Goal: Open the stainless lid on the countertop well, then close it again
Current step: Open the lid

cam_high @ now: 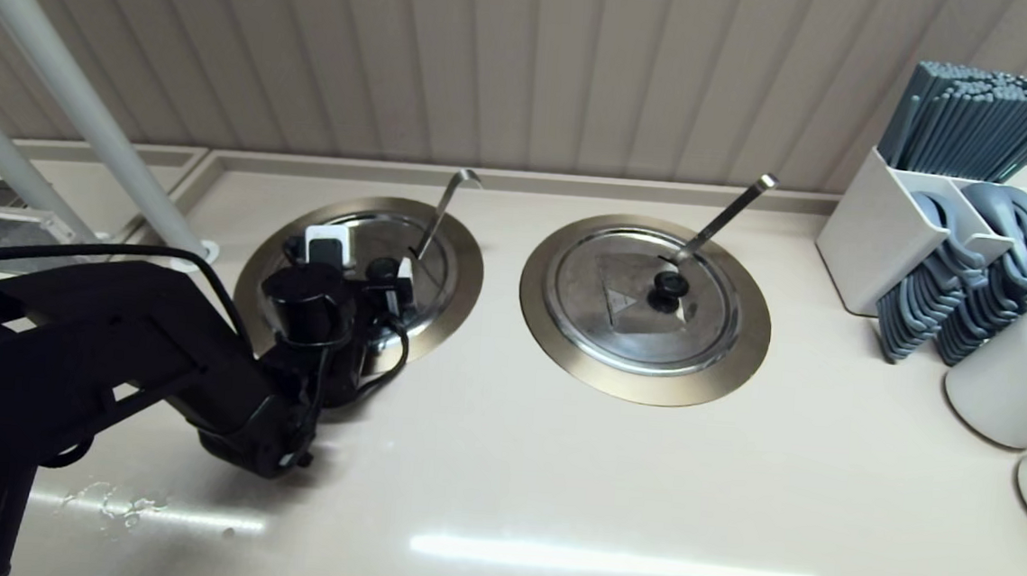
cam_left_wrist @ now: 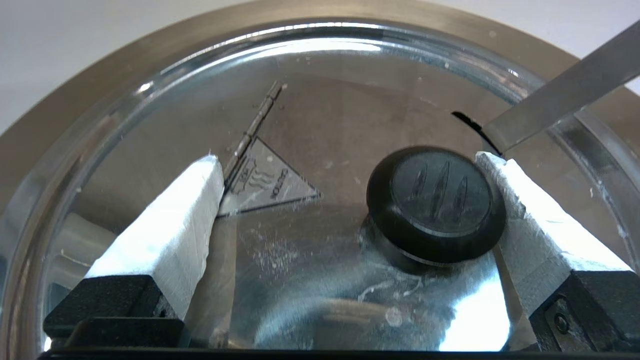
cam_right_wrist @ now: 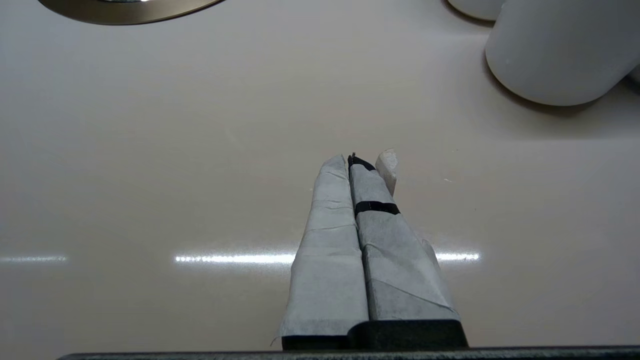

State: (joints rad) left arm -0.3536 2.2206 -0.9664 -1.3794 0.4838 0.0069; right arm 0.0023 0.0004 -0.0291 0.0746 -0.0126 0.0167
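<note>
The stainless lid (cam_high: 429, 269) (cam_left_wrist: 320, 125) lies flat in the left countertop well, whose bronze-grey ring (cam_high: 465, 276) (cam_left_wrist: 150, 45) surrounds it. Its thin hook-ended ladle handle (cam_high: 445, 206) (cam_left_wrist: 565, 95) sticks out through the notch. My left gripper (cam_high: 370, 264) (cam_left_wrist: 347, 165) hovers low over the lid, open, with the black knob (cam_left_wrist: 434, 202) between its fingers. One white pad (cam_left_wrist: 530, 215) touches the knob's side; the other pad (cam_left_wrist: 170, 225) stands well apart, beside the triangle-marked flap (cam_left_wrist: 270, 180). My right gripper (cam_right_wrist: 360, 160) is shut over bare counter, outside the head view.
The twin well and lid (cam_high: 644, 302) with a straight ladle handle (cam_high: 726, 217) sit to the right. A white caddy (cam_high: 879, 223) of chopsticks and spoons and white cups (cam_high: 1018, 377) (cam_right_wrist: 555, 55) stand far right. A white pole (cam_high: 67, 85) slants at left.
</note>
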